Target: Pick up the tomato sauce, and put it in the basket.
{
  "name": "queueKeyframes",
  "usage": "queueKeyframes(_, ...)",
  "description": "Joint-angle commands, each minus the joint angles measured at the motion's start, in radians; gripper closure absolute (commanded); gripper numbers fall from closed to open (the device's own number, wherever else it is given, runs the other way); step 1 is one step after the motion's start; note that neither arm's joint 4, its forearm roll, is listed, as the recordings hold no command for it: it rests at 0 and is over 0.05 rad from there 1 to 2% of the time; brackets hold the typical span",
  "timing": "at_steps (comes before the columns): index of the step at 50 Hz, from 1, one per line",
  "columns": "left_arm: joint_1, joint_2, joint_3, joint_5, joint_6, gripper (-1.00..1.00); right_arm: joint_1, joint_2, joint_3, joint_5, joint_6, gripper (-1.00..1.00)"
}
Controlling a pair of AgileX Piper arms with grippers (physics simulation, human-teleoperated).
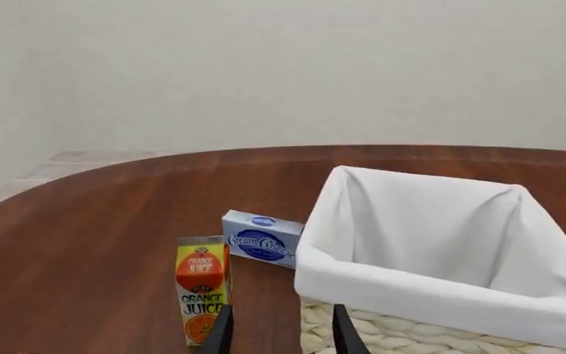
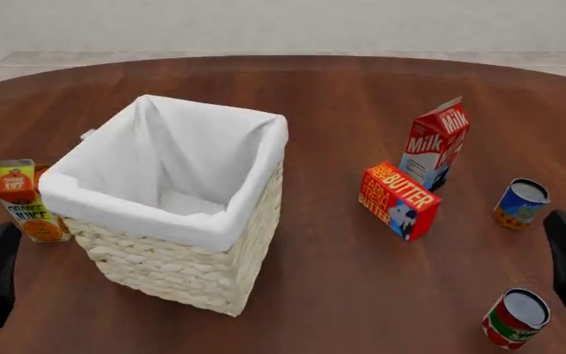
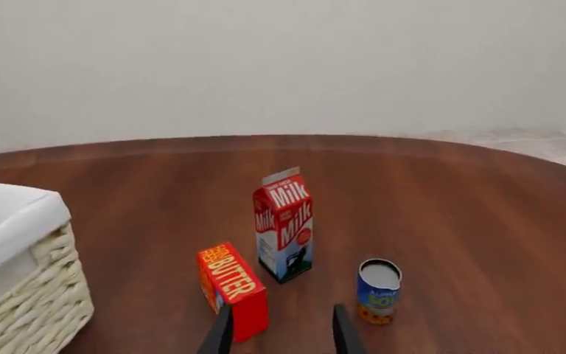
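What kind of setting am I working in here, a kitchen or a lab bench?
Neither clearly: a simulated tabletop with groceries. A round wooden table against plain pale walls holds a lined basket, milk carton and tomato sauce.

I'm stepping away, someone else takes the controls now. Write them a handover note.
Left claw: open, empty, low by the basket's near-left side, next to the orange juice carton.
Right claw: open, empty, pointing toward the butter box and milk carton.
Tomato sauce: upright on the table, near right, close to the right arm, untouched. Don't confuse it with the blue-and-yellow can farther back.
Done: nothing. Left: grasp the tomato sauce, probably with the right arm, and put it in the basket.
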Motion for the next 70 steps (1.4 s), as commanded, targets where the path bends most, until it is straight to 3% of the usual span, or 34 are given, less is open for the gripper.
queueKeyframes(1, 0.002, -0.001, -0.002, 0.002, 0.002, -1.00, 0.037, 0.103, -0.208, 0.204, 0.050, -1.00)
queueKeyframes(3, 0.002, 0.000, 0.000, 0.002, -0.001, -1.00, 0.052, 0.117, -0.248, 0.247, 0.005, -1.00)
queueKeyframes(10, 0.002, 0.001, 0.000, -0.001, 0.001, -1.00, 0.110, 0.215, -0.372, 0.386, 0.045, -1.00)
queueKeyframes(14, 0.002, 0.002, 0.002, -0.003, 0.001, -1.00, 0.142, 0.265, -0.430, 0.487, 0.024, -1.00)
queueKeyframes(37, 0.002, 0.000, 0.002, -0.003, 0.001, -1.00, 0.174, 0.372, -0.549, 0.827, -0.005, -1.00)
queueKeyframes(52, 0.002, -0.001, 0.000, 0.001, 0.001, -1.00, 0.136, 0.410, -0.584, 0.920, -0.053, -1.00)
queueKeyframes(70, 0.003, -0.002, 0.001, 0.000, 0.001, -1.00, 0.074, 0.441, -0.521, 0.891, -0.079, -1.00)
